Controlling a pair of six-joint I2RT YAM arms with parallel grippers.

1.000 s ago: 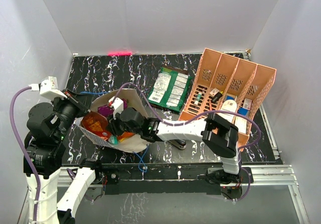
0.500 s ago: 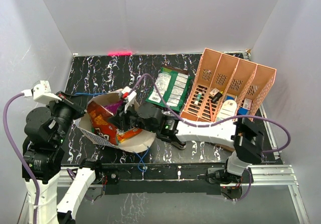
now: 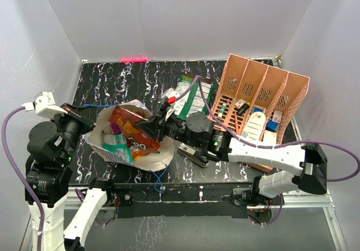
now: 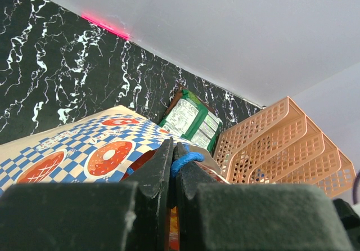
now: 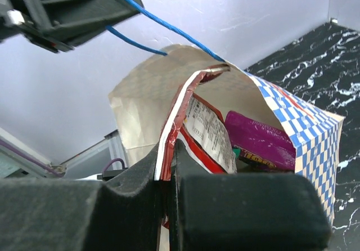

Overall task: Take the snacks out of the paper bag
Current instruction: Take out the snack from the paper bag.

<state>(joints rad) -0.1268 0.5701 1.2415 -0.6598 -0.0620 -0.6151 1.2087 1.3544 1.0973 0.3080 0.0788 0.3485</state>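
Paper bag (image 3: 147, 162) left, snacks (image 3: 132, 133) inside (one packet (image 3: 188, 93) on table (image 3: 124, 82) behind); organiser (image 3: 264, 88) right, stapler (image 3: 191, 155) between.

The large cream-white paper bag (image 3: 151, 160) is matt, fibrous-looking paper, creased and soft at the rim, and its blue-and-white check print is just as dull. The thin blue string handle (image 4: 187, 157) looks like twisted cord.

Inside the bag, the orange-red crinkly foil packet (image 3: 136, 134) is glossy and wrinkled, with bright glints. The purple packet (image 5: 261, 141) and the teal-green packet (image 3: 115, 141) have the same shiny film.

Farther off, the green-and-white flat packet (image 3: 190, 98) lies smoother, with a mild sheen. On the right, the salmon-pink perforated plastic organiser (image 3: 261, 85) has a satin finish. The black white-veined tabletop (image 3: 121, 79) is smooth and marble-patterned.

The left gripper (image 4: 173, 161) and the right gripper (image 5: 167, 155) both have matt black, finely grained fingers.
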